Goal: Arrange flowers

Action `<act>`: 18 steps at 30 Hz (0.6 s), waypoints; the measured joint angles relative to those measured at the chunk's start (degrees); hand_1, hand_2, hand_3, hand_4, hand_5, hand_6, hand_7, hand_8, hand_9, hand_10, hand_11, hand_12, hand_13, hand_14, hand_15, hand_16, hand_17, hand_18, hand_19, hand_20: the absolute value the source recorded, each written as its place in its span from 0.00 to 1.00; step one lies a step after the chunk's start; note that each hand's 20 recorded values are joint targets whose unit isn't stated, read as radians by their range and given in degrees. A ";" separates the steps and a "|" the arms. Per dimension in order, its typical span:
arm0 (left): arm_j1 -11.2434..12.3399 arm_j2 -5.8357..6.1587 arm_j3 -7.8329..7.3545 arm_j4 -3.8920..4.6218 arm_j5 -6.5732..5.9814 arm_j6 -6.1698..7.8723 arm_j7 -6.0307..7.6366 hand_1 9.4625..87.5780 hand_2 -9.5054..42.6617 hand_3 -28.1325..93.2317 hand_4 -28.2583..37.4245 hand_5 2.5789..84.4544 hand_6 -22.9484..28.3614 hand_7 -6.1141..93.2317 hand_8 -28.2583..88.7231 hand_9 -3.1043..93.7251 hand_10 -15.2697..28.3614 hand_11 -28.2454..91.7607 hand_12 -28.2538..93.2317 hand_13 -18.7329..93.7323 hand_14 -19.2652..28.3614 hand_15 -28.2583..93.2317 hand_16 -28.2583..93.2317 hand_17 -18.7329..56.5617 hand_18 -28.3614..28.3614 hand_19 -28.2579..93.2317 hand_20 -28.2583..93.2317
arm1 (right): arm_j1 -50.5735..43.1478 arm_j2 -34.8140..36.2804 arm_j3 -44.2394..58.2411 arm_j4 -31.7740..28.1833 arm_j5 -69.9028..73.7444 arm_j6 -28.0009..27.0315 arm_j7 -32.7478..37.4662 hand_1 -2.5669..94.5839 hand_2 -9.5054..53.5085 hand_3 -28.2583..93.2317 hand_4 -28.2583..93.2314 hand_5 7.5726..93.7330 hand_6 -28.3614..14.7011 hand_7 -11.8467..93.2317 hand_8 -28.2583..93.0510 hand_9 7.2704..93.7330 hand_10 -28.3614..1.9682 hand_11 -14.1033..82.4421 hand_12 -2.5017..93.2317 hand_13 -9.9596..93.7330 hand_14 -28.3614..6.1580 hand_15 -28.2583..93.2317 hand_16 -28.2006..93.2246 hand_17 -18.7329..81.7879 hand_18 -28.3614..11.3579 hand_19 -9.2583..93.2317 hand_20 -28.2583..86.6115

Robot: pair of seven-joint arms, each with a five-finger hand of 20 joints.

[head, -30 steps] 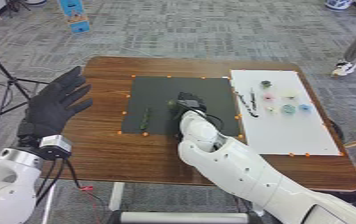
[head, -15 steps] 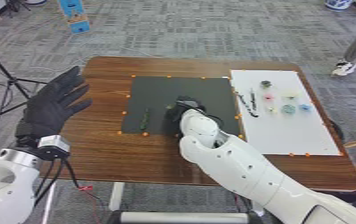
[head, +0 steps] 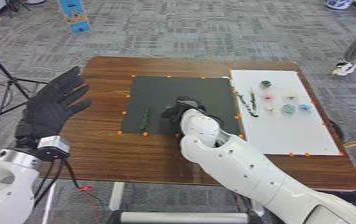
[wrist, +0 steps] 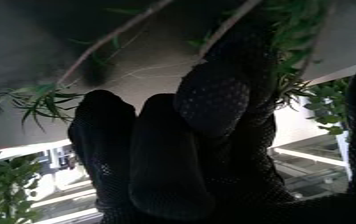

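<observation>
In the head view, the right arm point(head: 245, 167) is coming in from the lower right of the frame, and its right hand point(head: 190, 104) is resting over or on the black mat point(head: 157, 87) near the centre. In the right wrist view, leafy stems point(wrist: 112, 36) are running close by its black glove, one of them passing out of sight behind it; whether the hand is gripping any of them, I cannot tell.

The left hand point(head: 48, 107) is waiting at the left of the frame, near the edge of the brown bench point(head: 94, 155), its fingers lying straight and spread wide, with nothing in its grasp.

A slim green sprig point(head: 145, 120) is lying on the left part of the mat, apart from the right hand. On the white board point(head: 290, 137), right of centre, dark sprigs point(head: 253, 100) are lying near the left edge. Beyond them, toward the upper right of the frame, a dark green piece point(head: 265, 83) is sitting above a pink flower point(head: 269, 96), while a pale yellow flower point(head: 289, 94) is lying to their right. Lower down, a pale green flower point(head: 288, 108) is sitting just beside a blue flower point(head: 305, 107). Small orange markers point(head: 145, 134) are dotting the edges of mat and board.
</observation>
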 measured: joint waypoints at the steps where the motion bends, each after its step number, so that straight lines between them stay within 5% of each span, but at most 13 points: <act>1: 0.03 0.00 0.00 -0.02 0.00 0.00 0.00 0.18 0.00 0.80 0.00 0.28 0.48 0.22 0.17 0.25 0.57 0.34 0.37 0.33 0.66 0.34 0.28 0.10 0.87 0.55 0.30 | -0.16 0.06 0.20 -0.20 0.03 0.00 -0.17 0.15 0.03 0.82 0.01 0.82 0.61 0.35 0.16 0.97 0.71 0.67 0.43 0.93 0.71 0.89 0.58 0.81 0.23 1.00 0.90; 18: 1.07 -0.29 -0.46 -0.56 0.09 0.13 0.20 0.19 0.00 0.80 0.00 0.28 0.48 0.22 0.17 0.25 0.57 0.34 0.37 0.33 0.66 0.33 0.28 0.10 0.87 0.55 0.30 | -3.96 0.84 3.07 -5.74 2.69 1.73 -3.39 0.12 0.07 0.80 0.02 0.71 0.54 0.25 0.16 0.96 0.65 0.64 0.43 0.92 0.69 0.89 0.58 0.79 0.22 1.00 0.90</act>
